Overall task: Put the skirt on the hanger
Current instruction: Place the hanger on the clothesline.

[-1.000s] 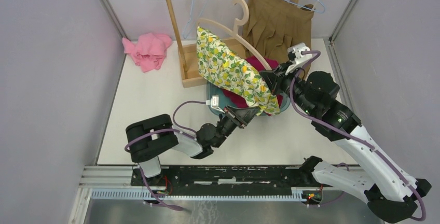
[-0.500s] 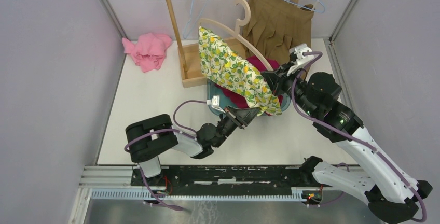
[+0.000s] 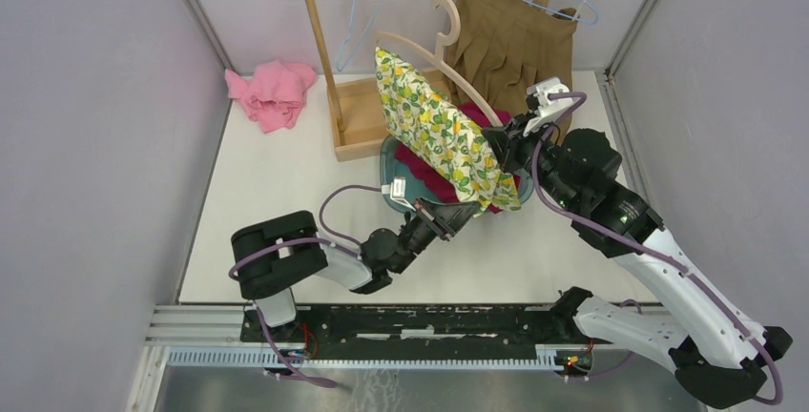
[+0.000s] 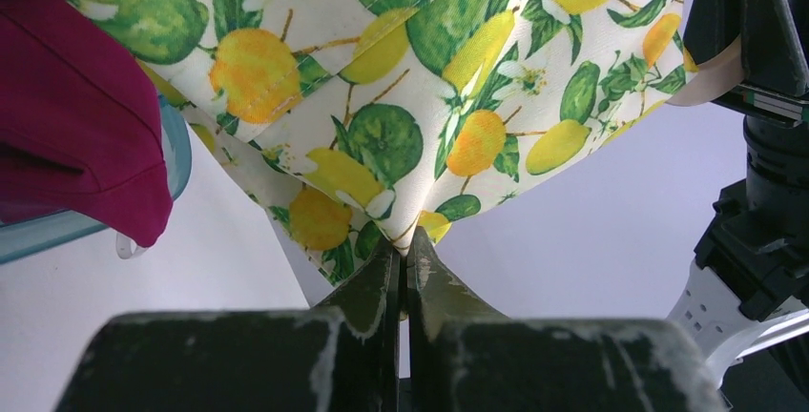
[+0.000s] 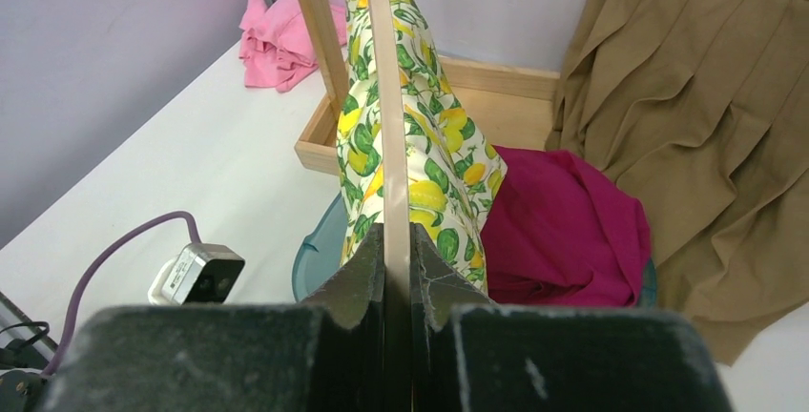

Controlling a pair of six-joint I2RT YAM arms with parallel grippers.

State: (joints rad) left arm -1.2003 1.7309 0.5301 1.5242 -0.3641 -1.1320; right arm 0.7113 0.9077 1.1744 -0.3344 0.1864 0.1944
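The skirt (image 3: 441, 135) is white with lemons and green leaves; it drapes over the pale wooden hanger (image 3: 431, 52), which is held up in the air above the teal basket (image 3: 393, 175). My right gripper (image 3: 504, 149) is shut on the hanger's lower arm (image 5: 390, 116), and the skirt (image 5: 427, 159) hangs on both sides of that arm. My left gripper (image 3: 456, 218) is shut on the skirt's lowest corner (image 4: 412, 231), pinching a fold of cloth between its fingertips.
A dark red garment (image 3: 427, 168) fills the teal basket. A wooden rack (image 3: 355, 112) stands behind with a tan pleated skirt (image 3: 513, 35) on a blue wire hanger. A pink cloth (image 3: 272, 90) lies at the back left. Grey walls close both sides.
My left gripper closed onto the skirt's lower corner. The hanger and skirt swung a little to the right and stand steeper.
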